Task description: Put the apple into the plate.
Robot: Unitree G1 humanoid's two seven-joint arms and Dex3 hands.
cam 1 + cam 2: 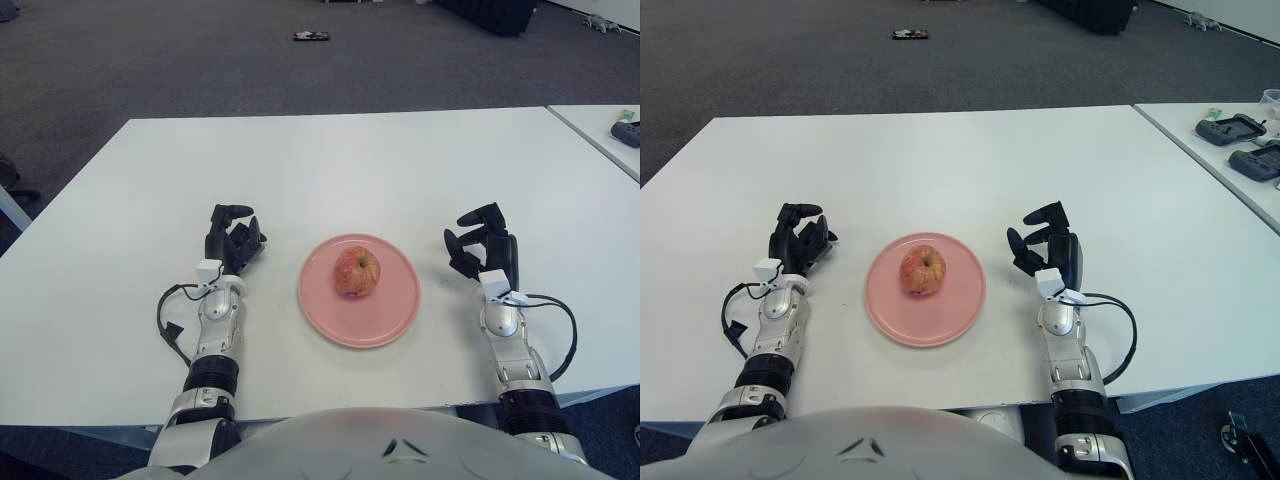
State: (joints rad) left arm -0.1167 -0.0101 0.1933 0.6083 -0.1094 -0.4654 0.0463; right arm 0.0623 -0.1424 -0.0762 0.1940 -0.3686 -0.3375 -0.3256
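A red and yellow apple (356, 271) sits upright on the pink plate (395, 310), near the plate's middle. My right hand (478, 243) is just right of the plate, low over the white table, fingers loosely curled and holding nothing. My left hand (232, 235) shows to the left of the plate, its fingers relaxed and empty. Neither hand touches the apple or the plate.
The white table (330, 170) stretches far beyond the plate. A second table (1230, 150) at the right carries dark controllers (1230, 128). Grey carpet lies behind, with a small dark object (312, 37) on the floor.
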